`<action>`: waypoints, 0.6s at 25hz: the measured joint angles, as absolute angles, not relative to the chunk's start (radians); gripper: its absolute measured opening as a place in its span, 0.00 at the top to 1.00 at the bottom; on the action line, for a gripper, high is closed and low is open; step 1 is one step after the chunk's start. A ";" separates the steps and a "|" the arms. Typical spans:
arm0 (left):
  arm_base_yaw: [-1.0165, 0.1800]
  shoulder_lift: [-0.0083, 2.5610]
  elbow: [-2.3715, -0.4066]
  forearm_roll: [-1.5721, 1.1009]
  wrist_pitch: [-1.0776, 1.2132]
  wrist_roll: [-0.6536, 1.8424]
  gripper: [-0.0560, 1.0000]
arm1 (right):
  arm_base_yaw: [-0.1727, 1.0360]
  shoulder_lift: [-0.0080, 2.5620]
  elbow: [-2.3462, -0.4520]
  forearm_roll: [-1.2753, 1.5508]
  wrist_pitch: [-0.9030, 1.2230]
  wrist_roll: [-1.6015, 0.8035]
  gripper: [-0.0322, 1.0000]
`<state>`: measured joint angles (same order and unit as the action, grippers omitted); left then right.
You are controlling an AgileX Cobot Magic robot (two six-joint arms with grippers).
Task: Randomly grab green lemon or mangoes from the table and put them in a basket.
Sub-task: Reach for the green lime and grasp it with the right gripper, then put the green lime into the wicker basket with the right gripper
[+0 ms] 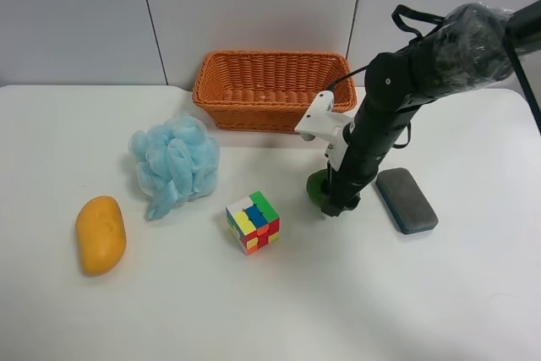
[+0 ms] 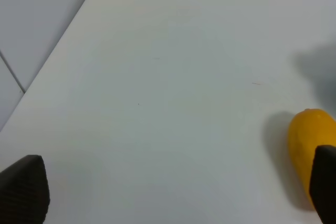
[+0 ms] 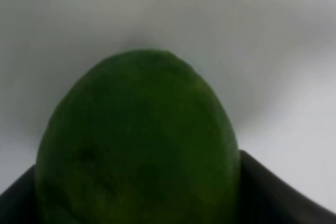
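A: What are you seeing from up high?
B: You are seeing one basket (image 1: 254, 112), one mango (image 1: 101, 234), one green lemon (image 1: 316, 185), one blue sponge (image 1: 173, 164), one colour cube (image 1: 253, 222) and one dark pad (image 1: 407, 199), all sitting on the white table (image 1: 338, 310). The right gripper (image 1: 331, 200) is covering most of the lemon, which is lying in front of the basket.

A: And the right wrist?
B: The blurry lemon is filling your view. Dark fingers (image 3: 273, 192) are pressing on both of its sides, gripping it.

A: The left wrist?
B: The left gripper (image 2: 173, 192) is gaping wide, holding nothing. One of its tips is hiding part of the mango.
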<state>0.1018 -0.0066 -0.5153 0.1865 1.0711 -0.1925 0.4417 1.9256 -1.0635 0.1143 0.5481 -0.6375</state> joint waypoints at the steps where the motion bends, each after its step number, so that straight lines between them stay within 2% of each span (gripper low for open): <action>1: 0.102 -0.007 -0.515 0.186 1.071 -0.193 0.01 | 0.442 1.926 -1.064 0.115 0.548 -0.638 0.34; 15: 0.102 -0.007 -0.515 0.186 1.071 -0.193 0.01 | 0.442 1.868 -1.112 0.135 0.599 -0.638 0.34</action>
